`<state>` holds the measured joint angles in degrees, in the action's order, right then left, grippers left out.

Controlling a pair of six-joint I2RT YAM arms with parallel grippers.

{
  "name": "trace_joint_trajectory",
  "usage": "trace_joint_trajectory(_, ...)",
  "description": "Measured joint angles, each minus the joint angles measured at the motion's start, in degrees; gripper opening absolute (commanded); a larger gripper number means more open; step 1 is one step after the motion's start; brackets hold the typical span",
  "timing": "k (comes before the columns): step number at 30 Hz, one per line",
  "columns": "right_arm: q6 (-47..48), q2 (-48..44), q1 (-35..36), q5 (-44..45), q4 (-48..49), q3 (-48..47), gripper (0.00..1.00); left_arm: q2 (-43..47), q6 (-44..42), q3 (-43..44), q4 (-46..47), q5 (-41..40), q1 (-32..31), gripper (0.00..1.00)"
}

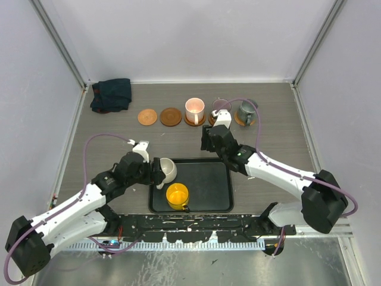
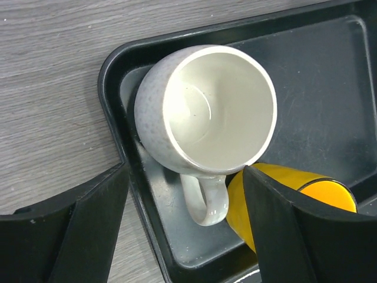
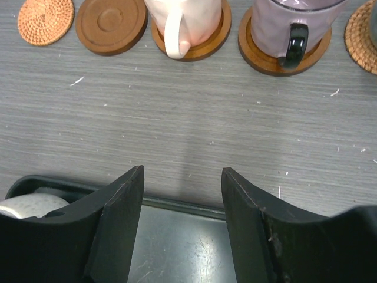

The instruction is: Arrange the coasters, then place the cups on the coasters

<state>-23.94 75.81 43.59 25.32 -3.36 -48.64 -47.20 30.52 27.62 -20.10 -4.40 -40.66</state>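
A cream-white cup (image 2: 206,112) lies tilted in the far-left corner of the black tray (image 1: 208,179), mouth toward the left wrist camera. My left gripper (image 2: 185,171) is open, one finger on each side of the cup's handle (image 2: 206,203), neither touching it. The yellow cup (image 1: 177,195) stands just behind the right finger (image 2: 288,230). At the back, two bare coasters (image 1: 147,117) (image 1: 171,117) sit left of the pink cup (image 1: 194,109), mauve cup (image 3: 288,23) and grey-green cup (image 1: 246,111), each on a coaster. My right gripper (image 3: 182,171) hangs open and empty over the tray's far edge.
A dark teal cloth (image 1: 111,94) lies bunched in the back left corner. White walls with metal posts close in the table on three sides. The right arm (image 1: 268,170) stretches across the table right of the tray, partly covering the mauve cup from above.
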Motion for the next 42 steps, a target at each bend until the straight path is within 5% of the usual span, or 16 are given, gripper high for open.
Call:
trace_joint_trajectory(8, -1.33, -4.15, 0.24, -0.02, -0.87, 2.75, 0.59, -2.45, 0.35, 0.37, -0.07, -1.03, -2.73, 0.61)
trace_joint_trajectory(19, -2.95, -6.1, 0.31, -0.11, -2.12, 5.49, 0.59, -7.17, 0.57, 1.01, -2.21, -4.5, -6.67, 0.58)
trace_joint_trajectory(26, -3.85, -6.05, 0.31, -0.85, -2.32, 5.84, 0.59, -9.7, 0.31, 2.38, -2.54, -5.44, -7.23, 0.45)
trace_joint_trajectory(42, -4.5, -4.63, 0.35, -2.08, -2.25, 5.84, 0.59, -10.97, -0.09, 2.93, -3.52, -5.42, -7.37, 0.49)
